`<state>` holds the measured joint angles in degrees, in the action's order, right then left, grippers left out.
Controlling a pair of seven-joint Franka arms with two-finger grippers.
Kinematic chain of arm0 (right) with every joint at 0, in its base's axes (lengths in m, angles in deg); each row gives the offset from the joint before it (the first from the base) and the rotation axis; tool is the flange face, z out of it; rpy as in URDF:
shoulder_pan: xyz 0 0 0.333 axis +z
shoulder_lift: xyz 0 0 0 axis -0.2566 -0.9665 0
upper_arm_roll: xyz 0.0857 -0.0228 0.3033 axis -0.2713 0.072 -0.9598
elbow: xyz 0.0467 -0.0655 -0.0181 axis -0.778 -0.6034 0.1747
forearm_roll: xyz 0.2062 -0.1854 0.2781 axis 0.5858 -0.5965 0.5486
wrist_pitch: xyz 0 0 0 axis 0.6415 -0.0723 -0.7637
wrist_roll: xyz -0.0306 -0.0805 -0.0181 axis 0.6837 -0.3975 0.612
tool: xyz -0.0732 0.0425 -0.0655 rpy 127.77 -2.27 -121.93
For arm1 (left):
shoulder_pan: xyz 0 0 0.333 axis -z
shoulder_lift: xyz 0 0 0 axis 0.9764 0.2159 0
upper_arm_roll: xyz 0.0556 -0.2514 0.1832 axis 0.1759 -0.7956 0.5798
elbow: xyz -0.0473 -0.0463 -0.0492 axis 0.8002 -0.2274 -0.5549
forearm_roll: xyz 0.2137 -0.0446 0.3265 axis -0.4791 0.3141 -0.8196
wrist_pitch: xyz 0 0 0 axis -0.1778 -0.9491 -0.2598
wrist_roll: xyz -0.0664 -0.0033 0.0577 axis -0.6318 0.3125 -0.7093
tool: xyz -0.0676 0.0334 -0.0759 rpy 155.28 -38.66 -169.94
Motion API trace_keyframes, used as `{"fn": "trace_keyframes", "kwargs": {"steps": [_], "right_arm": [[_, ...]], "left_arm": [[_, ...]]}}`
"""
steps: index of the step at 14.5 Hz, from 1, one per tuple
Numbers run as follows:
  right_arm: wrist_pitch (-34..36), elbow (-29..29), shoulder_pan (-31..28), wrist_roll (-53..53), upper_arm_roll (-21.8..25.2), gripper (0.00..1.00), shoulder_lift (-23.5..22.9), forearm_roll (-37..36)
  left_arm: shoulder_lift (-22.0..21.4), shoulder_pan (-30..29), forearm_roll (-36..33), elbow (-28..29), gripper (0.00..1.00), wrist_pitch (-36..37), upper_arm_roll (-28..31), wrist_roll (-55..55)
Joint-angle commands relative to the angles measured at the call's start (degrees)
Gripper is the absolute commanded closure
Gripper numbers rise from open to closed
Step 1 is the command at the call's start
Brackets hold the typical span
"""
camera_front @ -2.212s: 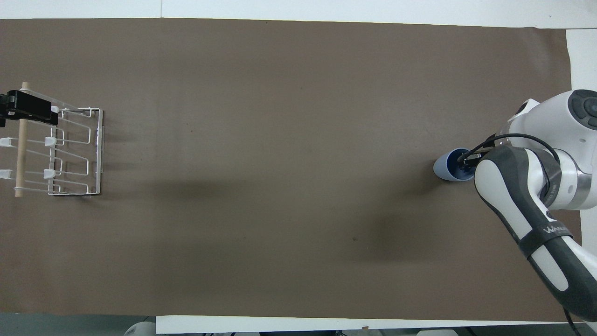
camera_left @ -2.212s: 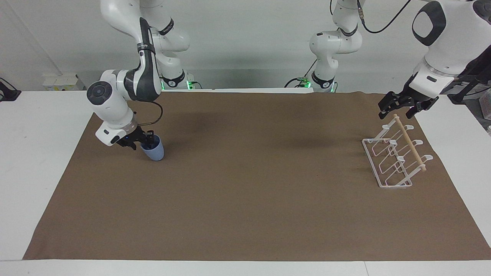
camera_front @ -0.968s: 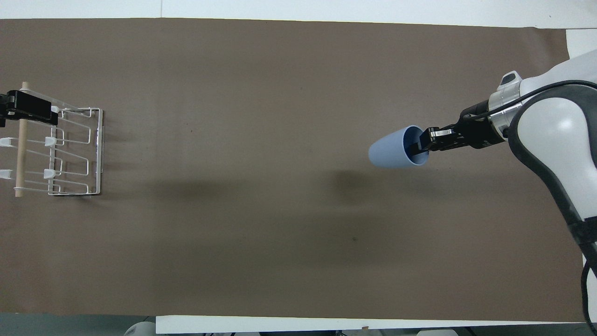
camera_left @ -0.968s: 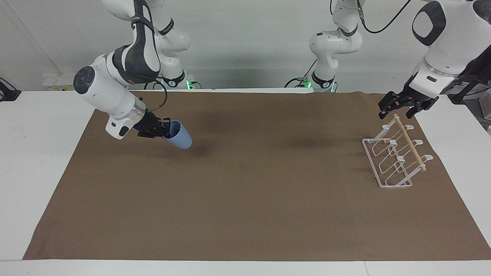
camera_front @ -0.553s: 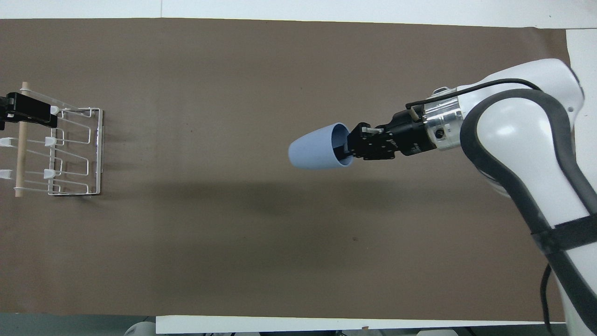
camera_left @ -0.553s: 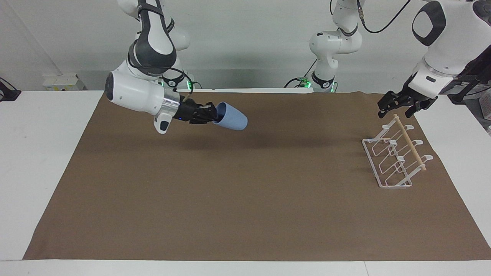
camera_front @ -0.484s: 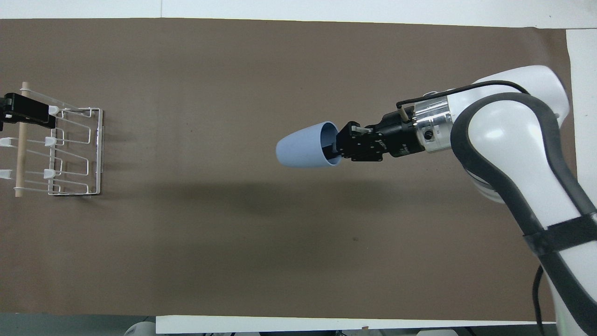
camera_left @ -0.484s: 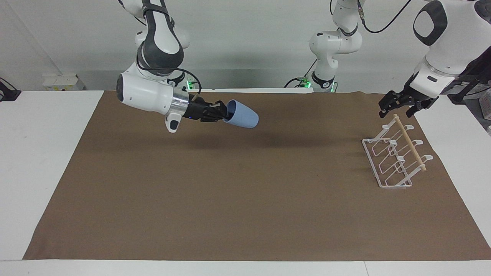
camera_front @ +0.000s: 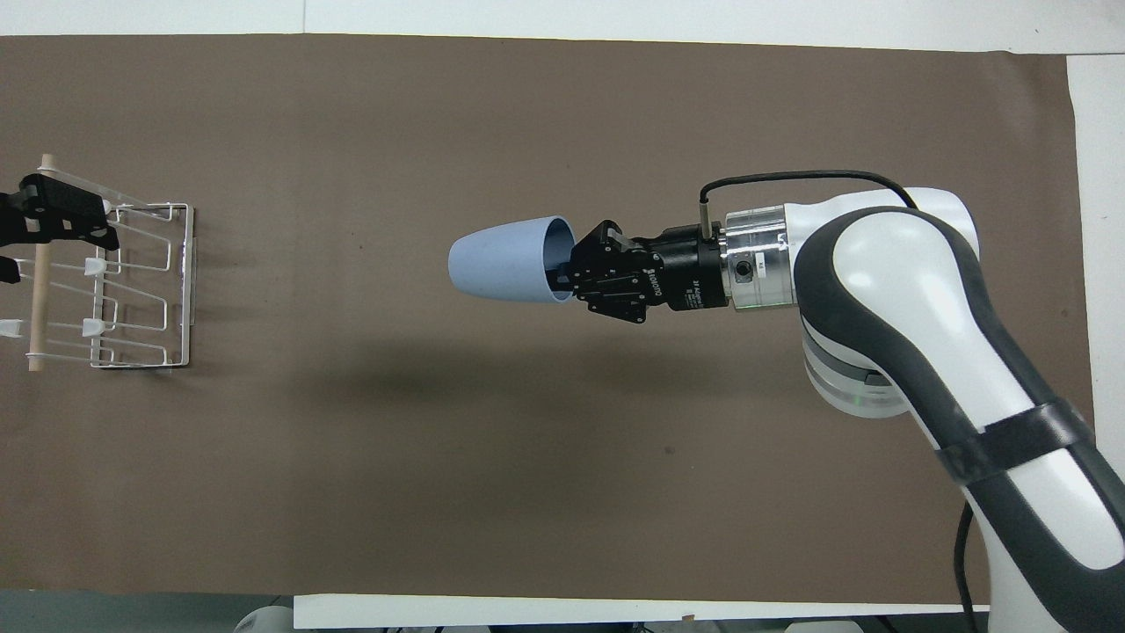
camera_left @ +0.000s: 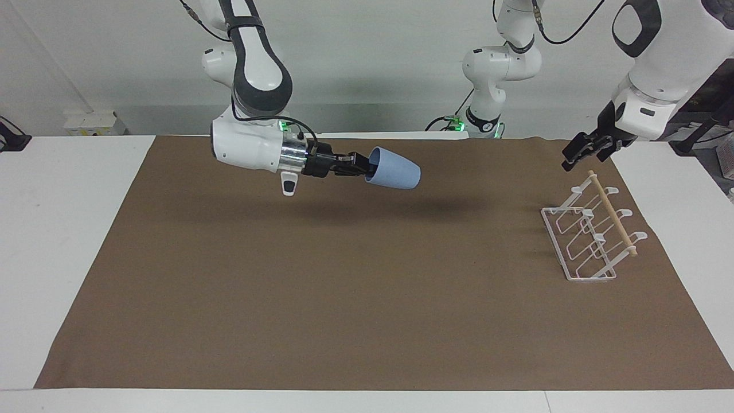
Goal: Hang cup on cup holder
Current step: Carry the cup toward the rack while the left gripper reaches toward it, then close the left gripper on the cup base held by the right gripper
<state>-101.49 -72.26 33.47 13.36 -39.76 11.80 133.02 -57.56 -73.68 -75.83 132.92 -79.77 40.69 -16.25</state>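
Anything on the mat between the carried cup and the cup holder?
Nothing: only bare brown mat lies between the cup, held in the air by the right gripper, and the cup holder. The overhead view shows it plainly.

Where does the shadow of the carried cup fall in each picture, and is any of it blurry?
Facing view: the cup, held by the right gripper, casts a soft, diffuse shadow on the brown mat below it, toward the cup holder. Overhead view: a faint broad dark band lies on the mat nearer the robots than the cup; its edges are soft, no motion blur. The left gripper hangs above the holder.
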Motion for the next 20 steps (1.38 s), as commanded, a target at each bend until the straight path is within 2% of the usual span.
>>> {"fn": "trace_keyframes", "kwargs": {"steps": [1,3,6,8,11,14,20], "right_arm": [[-1.5,-1.4,1.0,-0.7,0.1,1.00,1.4,1.3],[-1.9,-1.4,0.9,-0.8,0.1,1.00,1.4,1.2],[-2.2,-2.1,1.0,-0.8,0.1,1.00,1.5,1.2],[-2.2,-2.1,1.0,-0.8,0.1,1.00,1.5,1.3],[-3.7,-2.5,1.9,-0.8,0.0,1.00,1.6,1.3],[-4.9,-3.3,2.8,-0.8,0.0,1.00,1.7,1.4],[-4.8,-3.4,2.8,-0.9,0.0,1.00,1.9,1.5]], "left_arm": [[-5.2,4.9,2.6,10.0,0.00,-9.9,-0.3,-14.5],[-4.3,6.2,10.4,9.9,0.00,-12.4,-0.5,-25.5],[-2.5,14.0,13.3,11.0,0.00,-19.5,-0.5,-49.1],[-2.1,16.7,17.6,11.0,0.00,-23.7,-0.5,-57.6],[-1.4,20.0,23.3,11.9,0.00,-25.4,-0.5,-63.7],[-1.8,24.0,23.8,14.6,0.00,-29.3,-0.5,-69.9],[-1.2,26.7,25.1,15.5,0.00,-33.5,-0.6,-72.3]]}}
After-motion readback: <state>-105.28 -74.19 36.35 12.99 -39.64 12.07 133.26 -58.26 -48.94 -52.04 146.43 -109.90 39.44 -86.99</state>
